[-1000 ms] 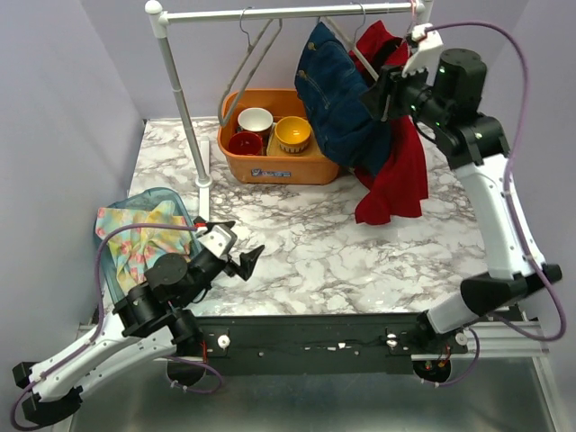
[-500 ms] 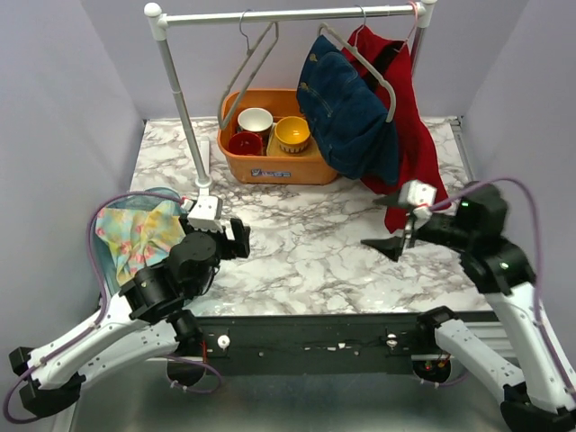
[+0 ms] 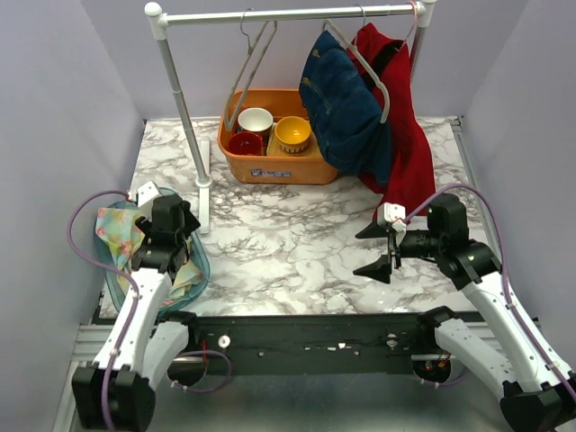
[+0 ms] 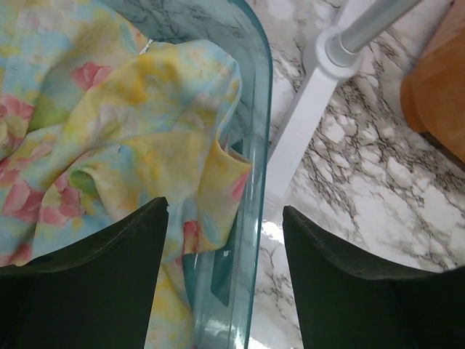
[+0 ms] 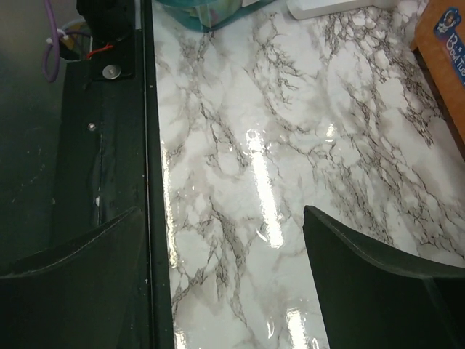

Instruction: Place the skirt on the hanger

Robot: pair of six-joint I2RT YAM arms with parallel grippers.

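A floral yellow, pink and blue cloth (image 4: 123, 123), the skirt as far as I can tell, lies bunched in a teal bin (image 4: 260, 145) at the table's left (image 3: 117, 229). My left gripper (image 4: 225, 207) hangs open over the bin's right rim, one finger above the cloth and one outside it, touching nothing (image 3: 175, 256). An empty grey hanger (image 3: 249, 67) hangs on the rail (image 3: 288, 13). My right gripper (image 3: 360, 253) is open and empty, well above bare marble (image 5: 221, 211).
A blue denim garment (image 3: 342, 112) and a red one (image 3: 405, 153) hang on other hangers at the rail's right. An orange basket (image 3: 279, 166) with bowls stands under the rail. The rack's post base (image 4: 305, 123) stands just right of the bin.
The right arm came down from the denim garment's hanger to well above the table, jaws wider. The left arm swung left over the bin, its jaws narrowing a little.
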